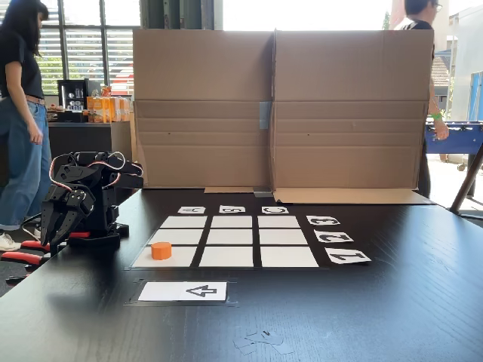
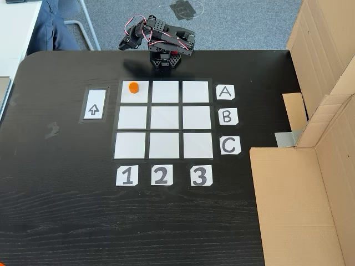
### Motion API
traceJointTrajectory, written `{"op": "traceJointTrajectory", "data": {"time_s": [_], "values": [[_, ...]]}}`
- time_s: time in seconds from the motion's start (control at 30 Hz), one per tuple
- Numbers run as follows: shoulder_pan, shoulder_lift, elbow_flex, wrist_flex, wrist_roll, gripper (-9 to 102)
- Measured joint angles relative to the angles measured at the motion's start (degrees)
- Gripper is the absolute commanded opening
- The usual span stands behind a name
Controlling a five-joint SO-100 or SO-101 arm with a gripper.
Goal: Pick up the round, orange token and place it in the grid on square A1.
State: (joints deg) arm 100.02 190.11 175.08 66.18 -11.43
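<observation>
The gripper (image 1: pixel 53 234) hangs folded at the arm (image 2: pixel 161 41), fingers pointing down toward the table (image 2: pixel 55 210), slightly parted and holding nothing; it touches neither token nor grid. In the fixed view from above, the arm sits at twelve o'clock of the grid (image 2: pixel 164 119). The token (image 2: pixel 133 87) stands upright on square A1 (image 2: pixel 138 95), the corner cell toward ten o'clock of the grid's centre. The arrow card (image 2: pixel 94 105) lies at nine o'clock, just beside the grid.
</observation>
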Motion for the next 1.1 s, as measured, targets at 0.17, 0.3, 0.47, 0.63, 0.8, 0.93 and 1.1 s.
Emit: {"op": "traceJointTrajectory", "data": {"time_s": [0.17, 0.3, 0.47, 0.63, 0.8, 0.93, 1.1], "values": [[0.0, 0.0, 0.0, 0.0, 0.0, 0], [0.0, 0.0, 0.0, 0.0, 0.0, 0], [0.0, 0.0, 0.0, 0.0, 0.0, 0], [0.0, 0.0, 0.0, 0.0, 0.0, 0], [0.0, 0.0, 0.0, 0.0, 0.0, 0], [0.0, 0.0, 0.0, 0.0, 0.0, 1], [0.0, 0.0, 0.0, 0.0, 0.0, 7]]}}
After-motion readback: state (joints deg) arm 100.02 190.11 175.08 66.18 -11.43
